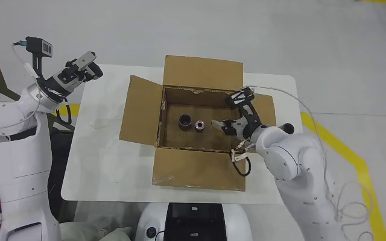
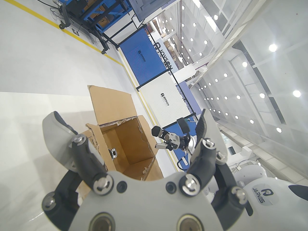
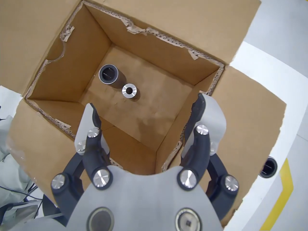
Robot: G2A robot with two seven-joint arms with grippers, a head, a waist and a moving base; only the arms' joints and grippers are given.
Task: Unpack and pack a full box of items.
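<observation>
Box: The brown cardboard box (image 1: pixel 199 169) sits in the middle of the white tabletop (image 1: pixel 96 156). It is open, and all four flaps are folded out flat around it. The torn edges of the box look rough.

Inside the box: Two small round tubes stand on the box floor, near the left wall. One is a dark tube (image 1: pixel 184 122) and one is a shiny silver tube (image 1: pixel 199 125) with a hole in its top. They stand just beside each other. From the right wrist the dark tube (image 3: pixel 108 74) is the bigger one, and the silver tube (image 3: pixel 129 90) is right next to it.

Outside the box: A black tube (image 1: pixel 288 128) stands on the tabletop just past the right flap. The right wrist sees it (image 3: pixel 268 168) at the flap's edge.

Right hand: The right hand (image 1: pixel 228 137) hangs over the right side of the open box. Its fingers (image 3: pixel 199 111) are spread wide and hold nothing. It is up above the tubes and touches none of them.

Left hand: The left hand (image 1: pixel 93 65) is up over the far left corner of the tabletop, well apart from the box. Its fingers (image 2: pixel 57 123) are spread wide too, with nothing between them. From there the box (image 2: pixel 113 106) lies ahead, past the fingers.
</observation>
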